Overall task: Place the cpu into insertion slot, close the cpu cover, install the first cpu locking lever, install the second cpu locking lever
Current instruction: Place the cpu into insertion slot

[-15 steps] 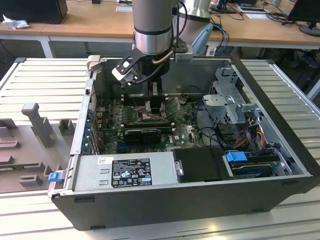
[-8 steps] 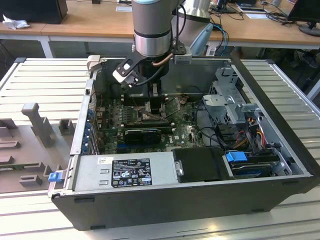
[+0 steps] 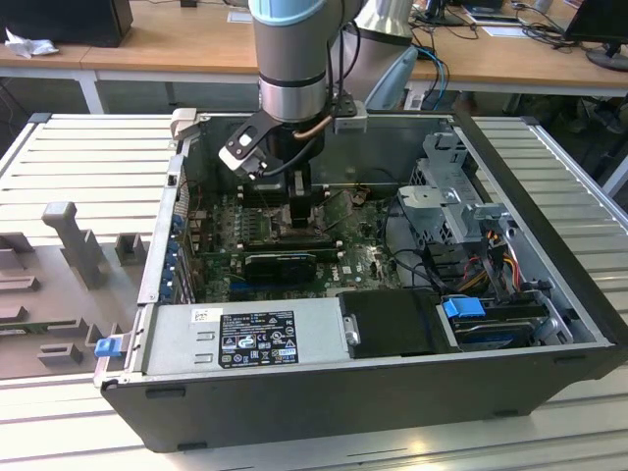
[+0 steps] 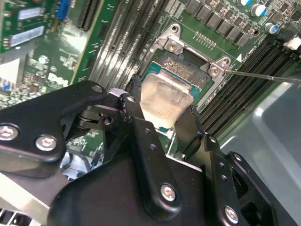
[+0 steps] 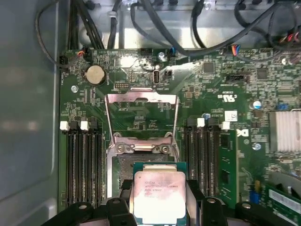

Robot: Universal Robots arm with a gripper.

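The gripper [image 4: 163, 106] is closed on the cpu [image 4: 162, 92]. Its two black fingers [image 4: 193, 127] press on two opposite edges of the chip. This grip leaves the flat metal face free and, I judge, keeps the delicate underside from being touched.

The chip is over the slot [image 5: 138, 161] and hides part of its dark centre. Its sides run parallel with the silvery rim, as they must if it is to go in straight. Whether it already rests in the slot or hangs just above it I cannot tell for sure; it looks slightly above.

The cover [image 5: 141, 99] is swung open on the side of the slot away from the gripper, so the opening is clear for the chip. In the second wrist view a thin metal rod [image 4: 263, 75] stands off from one corner of the socket. It is probably one of the locking levers, unlatched so that the cover can be up.

In the exterior view the gripper is at about 11 o'clock from the middle of the open computer case [image 3: 392, 392]. From the gripper, the grey power box [image 3: 177, 339] lies toward 6 o'clock and the metal drive cage [image 3: 451, 196] toward 3 o'clock. The arm stands nearly upright above the green board [image 5: 211, 80], which suits a flat, level placing.
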